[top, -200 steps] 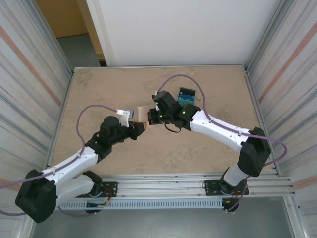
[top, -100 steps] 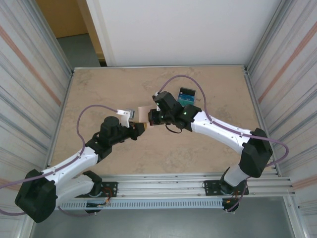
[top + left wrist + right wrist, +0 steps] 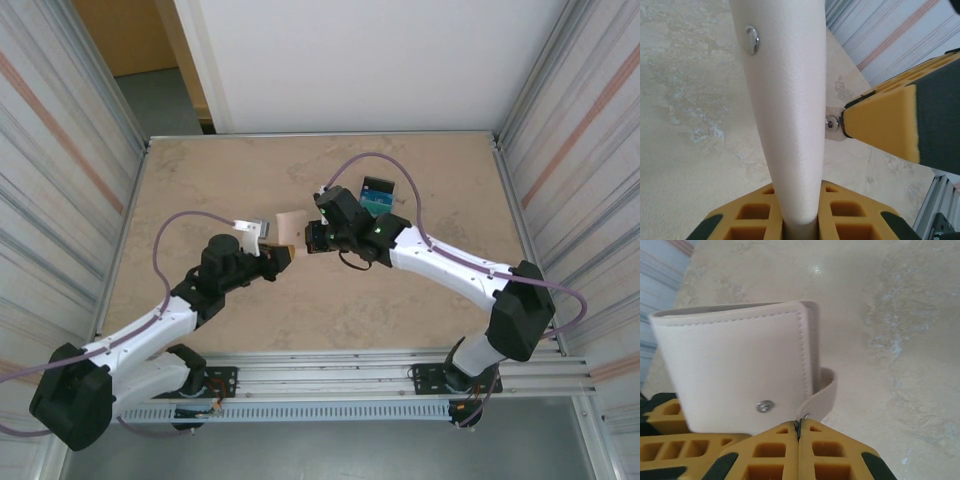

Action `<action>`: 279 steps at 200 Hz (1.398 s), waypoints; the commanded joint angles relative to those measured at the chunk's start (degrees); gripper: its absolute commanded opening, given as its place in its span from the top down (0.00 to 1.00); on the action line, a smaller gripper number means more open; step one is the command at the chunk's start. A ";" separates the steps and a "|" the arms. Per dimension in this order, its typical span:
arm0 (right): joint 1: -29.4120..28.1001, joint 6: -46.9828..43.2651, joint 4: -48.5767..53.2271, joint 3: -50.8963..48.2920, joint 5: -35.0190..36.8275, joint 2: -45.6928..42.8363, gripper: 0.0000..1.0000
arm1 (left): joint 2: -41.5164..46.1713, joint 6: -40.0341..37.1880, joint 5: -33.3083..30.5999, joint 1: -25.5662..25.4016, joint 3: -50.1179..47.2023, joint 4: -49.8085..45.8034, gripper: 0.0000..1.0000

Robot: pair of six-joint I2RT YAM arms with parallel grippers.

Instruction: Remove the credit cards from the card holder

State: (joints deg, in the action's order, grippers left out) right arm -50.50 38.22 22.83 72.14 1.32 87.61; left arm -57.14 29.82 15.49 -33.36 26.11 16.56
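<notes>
Roughly mid-table (image 3: 200, 180), the beige wallet (image 3: 289, 225) sits between the 2 arms, folded shut and held on edge. Top view: it's just fwd of the left gripper (image 3: 282, 257) and just left of the right gripper (image 3: 312, 238).

L wrist cam: the left gripper's yellow pads (image 3: 752, 220) are pressed onto the wallet's near edge from both sides, so the wallet stands up between them as a narrow beige strip. A silver snap stud (image 3: 752, 40) shows bare on its left face.

R wrist cam: the right gripper's 2 fingers (image 3: 770, 450) are pressed together w/ no gap, pinching the end of the snap tab (image 3: 826, 390). The tab curls off the wallet's right side, away from the stud and not fastened to it. Both yellow fingers of the left gripper show at the bottom left, 1 on each side of the wallet.

The wallet doesn't touch the table.

A small dark-edged box (image 3: 377, 197) w/ blue-green contents lies behind the right wrist, apart from the wallet.
</notes>
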 commanded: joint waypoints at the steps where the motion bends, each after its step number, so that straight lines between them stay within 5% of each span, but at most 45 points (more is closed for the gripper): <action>1: 0.37 -1.30 1.52 -0.46 1.67 -1.60 1.00 | 1.46 0.06 -0.90 0.15 0.52 2.87 1.00; 106: 4.92 -2.45 -2.80 -6.99 -2.97 -6.07 1.00 | 1.96 -2.29 1.86 1.19 1.79 0.85 1.00; 185: 11.33 -3.74 -17.08 -15.25 -20.72 -7.19 0.73 | -0.45 -6.04 19.50 7.86 6.84 -1.45 1.00; 240: 15.95 -4.21 -26.22 -19.54 -32.90 -10.18 0.57 | -0.78 -8.23 24.70 8.23 10.09 -4.60 1.00; 279: 18.39 -2.51 -35.37 -24.79 -39.32 -13.64 0.55 | -0.53 -5.69 28.12 8.48 9.92 -1.76 1.00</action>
State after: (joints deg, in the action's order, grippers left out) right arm -33.08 35.18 -4.29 49.50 -31.18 76.93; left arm -58.08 23.38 39.05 -25.43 34.17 11.84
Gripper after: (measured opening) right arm 0.444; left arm 0.158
